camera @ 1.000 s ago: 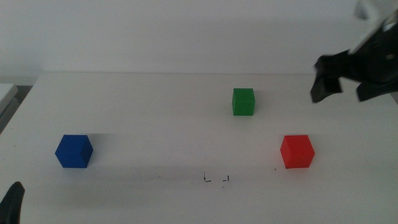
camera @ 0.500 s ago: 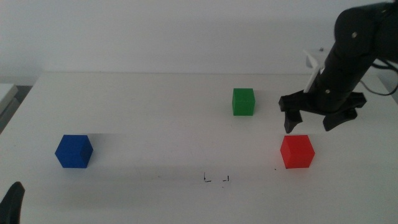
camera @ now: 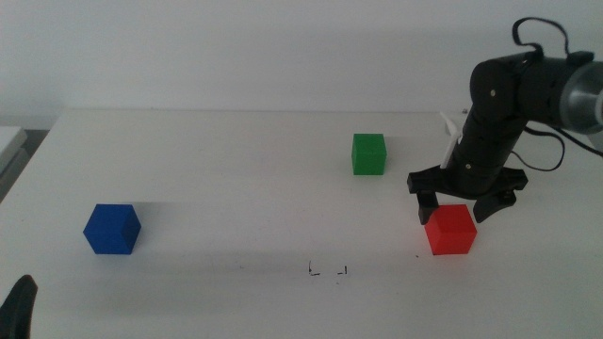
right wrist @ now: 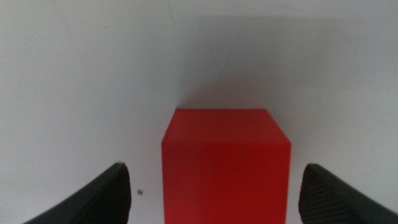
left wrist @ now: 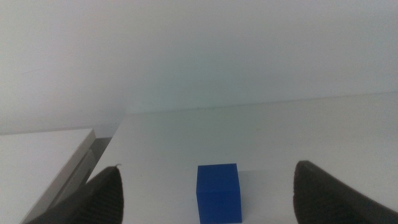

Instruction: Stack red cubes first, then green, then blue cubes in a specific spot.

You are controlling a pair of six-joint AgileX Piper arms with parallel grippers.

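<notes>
White tabletop fills the overhead picture, with three small cubes spread across it. Reaching in from the right side, the dark right arm hangs its right gripper just above and behind the red cube. Its two jaws are spread wide apart, wider than the cube, one to each side of it, and they do not touch it. The right wrist camera looks straight down on this: the red cube sits between the two dark jaw tips of the right gripper, with bare table showing on both sides of it. That close picture also shows a tiny dark speck on the table beside the cube.

The green cube stands farther back on the table, apart from the red one. The blue cube rests alone, well apart on the left side. Near the front edge, between the blue and red cubes, two tiny black corner marks frame the marked spot, which holds no cube.

Only a dark tip of the left gripper shows in the overhead picture, at the bottom left corner. The left wrist camera shows the left gripper with jaws wide apart, holding nothing, and the blue cube on the table ahead between them.
</notes>
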